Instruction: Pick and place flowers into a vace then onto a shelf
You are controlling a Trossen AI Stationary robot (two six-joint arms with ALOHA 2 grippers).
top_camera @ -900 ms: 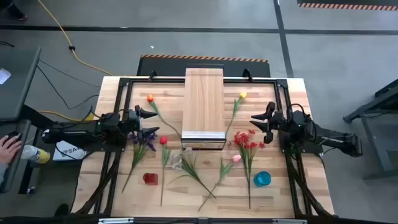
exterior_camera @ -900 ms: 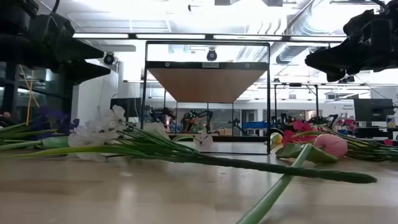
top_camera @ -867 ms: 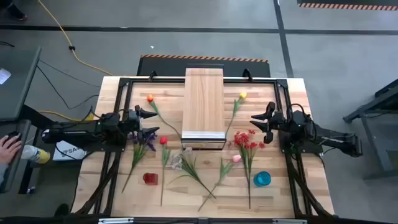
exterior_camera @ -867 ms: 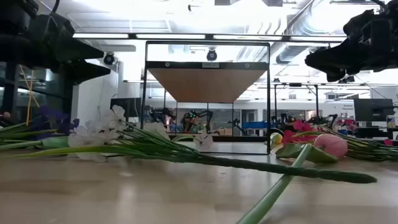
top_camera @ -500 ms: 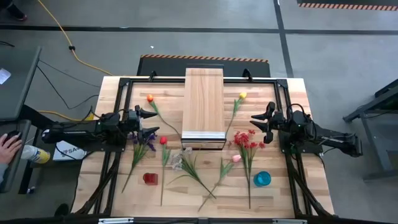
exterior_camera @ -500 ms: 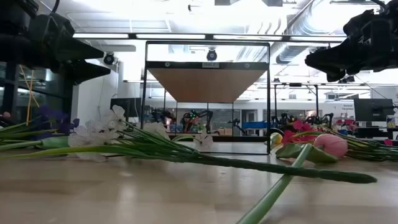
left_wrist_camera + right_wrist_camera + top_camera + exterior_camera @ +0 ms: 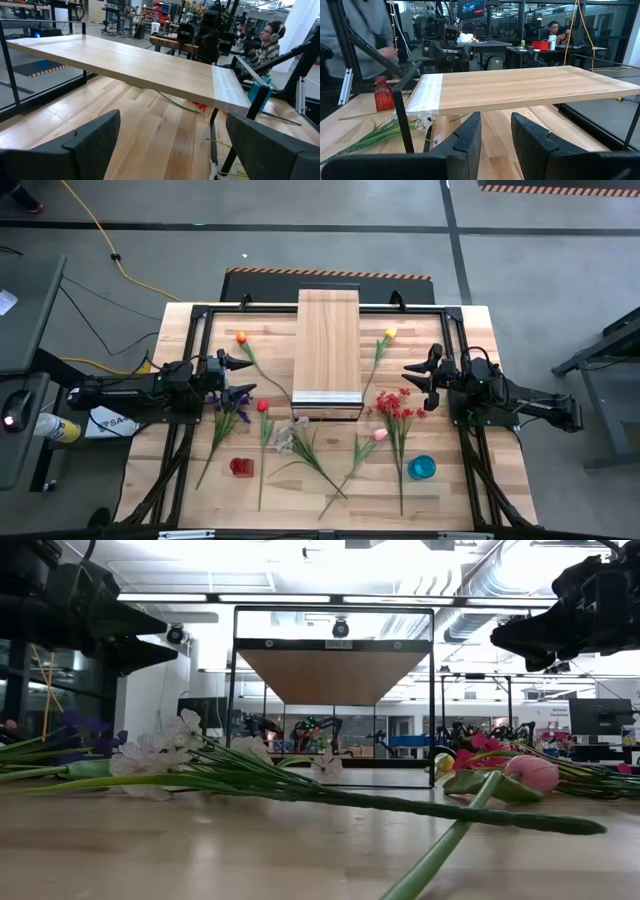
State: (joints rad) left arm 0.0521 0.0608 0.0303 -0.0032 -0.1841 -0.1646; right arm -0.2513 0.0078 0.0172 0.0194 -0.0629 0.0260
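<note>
The shelf (image 7: 327,350) runs down the middle of the table (image 7: 190,480) from twelve o'clock toward the centre, its metallic strip at the six o'clock end. The left gripper (image 7: 240,377) hangs at the shelf's nine o'clock side, fingers spread wide and empty. The right gripper (image 7: 417,380) hangs at its three o'clock side, fingers drawn near each other with a narrow gap, holding nothing. The flowers (image 7: 300,448) lie loose on the wood: an orange tulip (image 7: 241,338) and a yellow tulip (image 7: 390,334) flank the shelf, with the purple spray (image 7: 226,412), red spray (image 7: 398,406) and others toward six o'clock, between a red vase (image 7: 241,467) and a blue vase (image 7: 421,468)
</note>
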